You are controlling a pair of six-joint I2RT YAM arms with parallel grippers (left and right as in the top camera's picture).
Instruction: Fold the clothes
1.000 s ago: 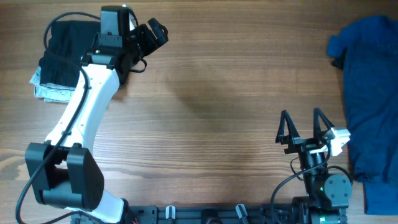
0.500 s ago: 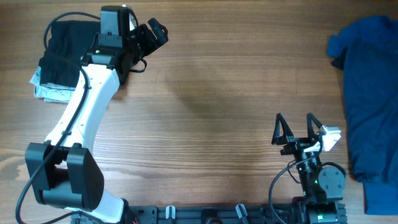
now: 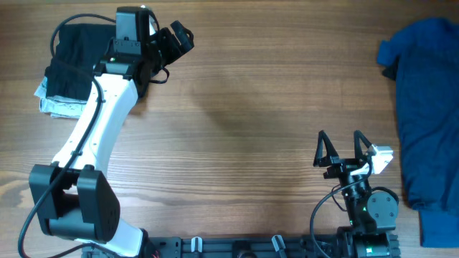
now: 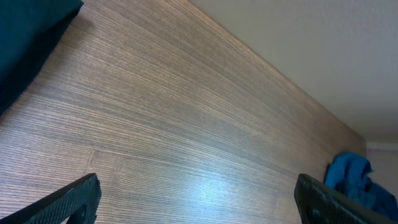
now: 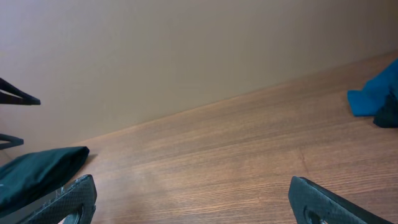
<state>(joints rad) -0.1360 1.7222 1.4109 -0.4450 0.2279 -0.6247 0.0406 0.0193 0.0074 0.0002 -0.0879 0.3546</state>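
From the overhead camera I see the left gripper (image 3: 174,41) out near the far left of the pale brown wood-grain table (image 3: 251,107), its jaws spread wide with nothing between them. It sits just to the right of the folded pair of plain black shorts (image 3: 75,61). The shorts lie in a compact dark stack at the far-left corner, on top of a pale blue denim piece (image 3: 51,106) whose edge shows along the stack's lower-left side. The white left arm (image 3: 90,136) crosses over part of that stack. In the left wrist view both black fingertips (image 4: 74,196) stand far apart above bare wood, with the dark cloth at the upper-left corner. The right gripper (image 3: 339,143) is at the near edge, close to its base, pointing away from me, and its jaws are equally wide and empty. The crumpled royal-blue garment (image 3: 427,93) lies unfolded along the right edge of the table, well apart from the left-hand stack and a little to the right of the right gripper, touching neither gripper.
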